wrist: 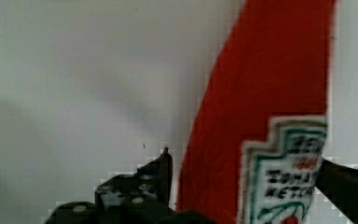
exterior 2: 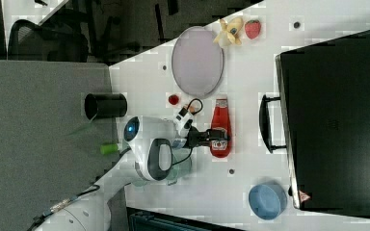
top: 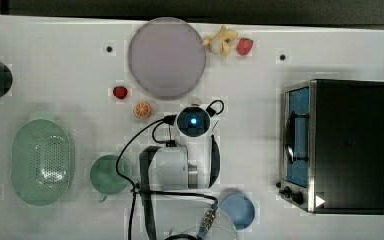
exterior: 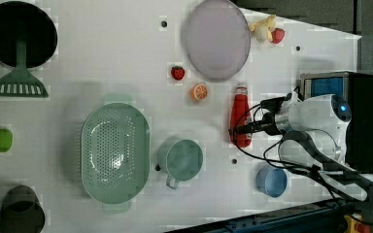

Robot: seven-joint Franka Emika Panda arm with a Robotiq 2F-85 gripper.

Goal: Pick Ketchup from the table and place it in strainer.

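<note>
My pincer (wrist: 242, 186) stands wide open, one finger on each side of the Ketchup bottle (wrist: 265, 93) lying on the table (wrist: 74, 70). I should settle lower, centre on the label, then squeeze evenly.

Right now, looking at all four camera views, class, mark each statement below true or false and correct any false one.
1. The Ketchup lies on its side on the table. True.
2. The strainer already holds the bottle. False: the strainer has nothing in it, and the bottle is still on the table.
3. The gripper has a finger on each side of the bottle, jaws open. True.
4. The orange slice sits inside the green cup. False: it lies on the table, beside the grey plate.
5. In the left view, the blue bowl is to the left of the strainer. False: it is far to the right.
</note>
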